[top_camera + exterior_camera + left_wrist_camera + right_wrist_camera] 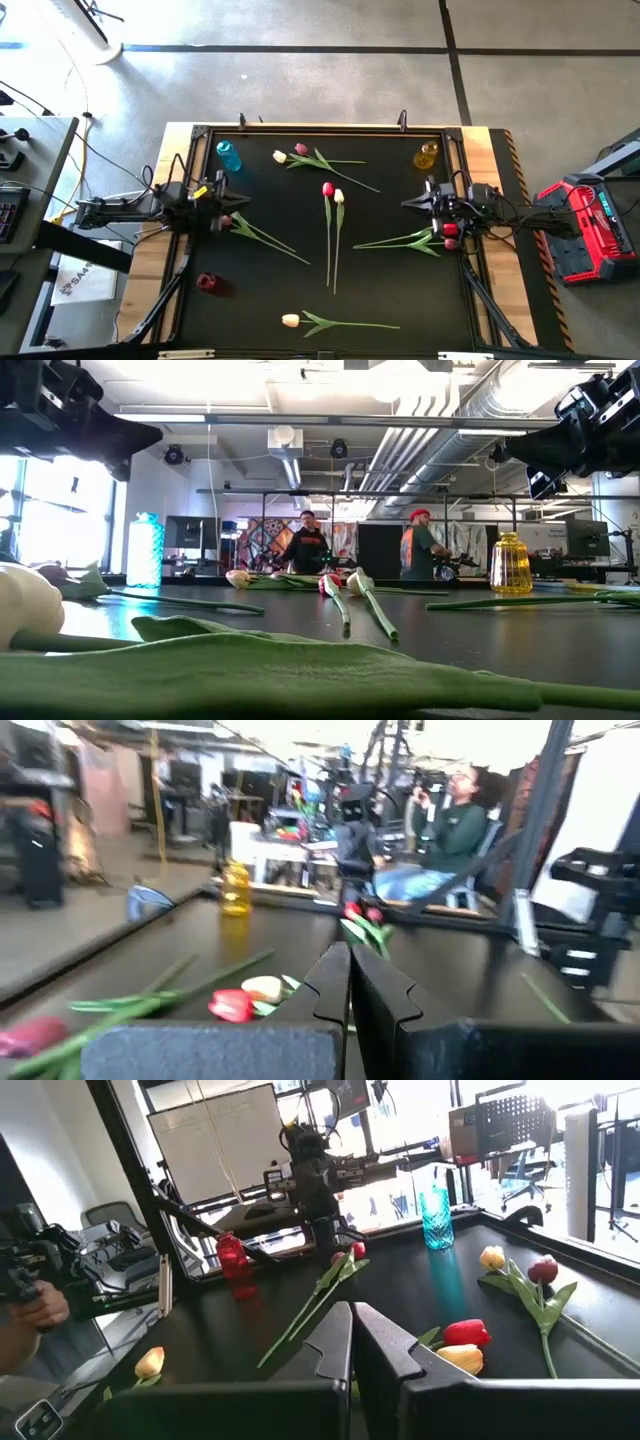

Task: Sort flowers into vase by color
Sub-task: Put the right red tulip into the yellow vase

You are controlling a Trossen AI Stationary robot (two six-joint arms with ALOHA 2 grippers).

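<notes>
Several tulips lie flat on the black table. A cream and a maroon one (300,155) lie at the far side, a red (328,189) and a cream one (339,196) in the middle, and a cream one (291,320) at the near edge. Two red heads lie under my left arm and red heads (450,232) lie under my right arm. A blue vase (228,155), a yellow vase (426,155) and a red vase (206,283) stand upright. My left gripper (350,955) and right gripper (352,1310) hover shut and level at the table's left and right sides.
The table's raised frame (320,128) runs round the black surface. People stand in the room beyond the far edge (420,545). A red toolbox (585,225) sits off the table's right side. Tulip stems lie between the middle tulips and each arm.
</notes>
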